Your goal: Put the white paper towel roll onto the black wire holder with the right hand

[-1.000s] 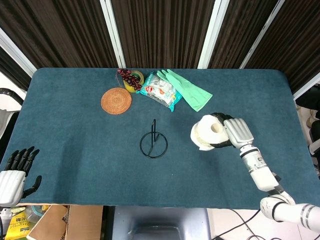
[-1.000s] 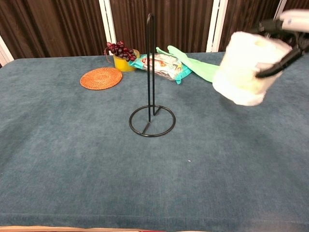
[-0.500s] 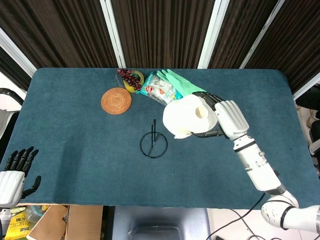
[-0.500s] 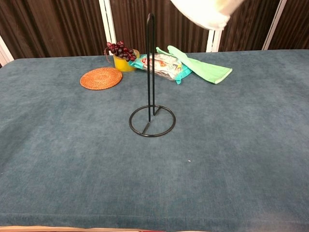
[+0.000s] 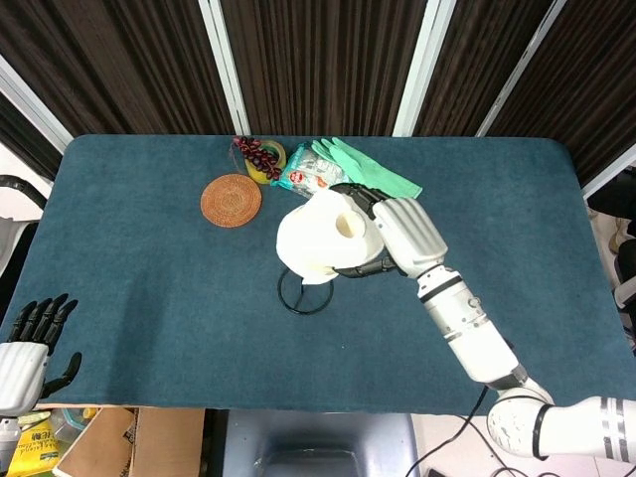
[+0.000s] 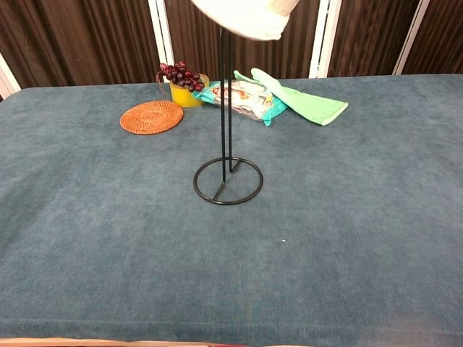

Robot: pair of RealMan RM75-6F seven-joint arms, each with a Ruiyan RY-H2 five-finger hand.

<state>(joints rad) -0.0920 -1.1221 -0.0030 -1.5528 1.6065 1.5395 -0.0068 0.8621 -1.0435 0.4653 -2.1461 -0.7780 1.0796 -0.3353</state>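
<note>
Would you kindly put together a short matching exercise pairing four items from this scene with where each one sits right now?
Things:
1. paper towel roll
2. wire holder
3. woven coaster
4. left hand

Places:
A. at the near left table edge, holding nothing
B. flat on the cloth, left of the snack packet
C. held up in the right hand, above the post
D. standing mid-table, ring base on the cloth

Pairs: 1-C, 2-D, 3-B, 4-A

The black wire holder (image 6: 227, 144) stands upright on the blue table (image 6: 347, 238); the bottom of the white paper towel roll (image 6: 246, 16) covers its top.
</note>
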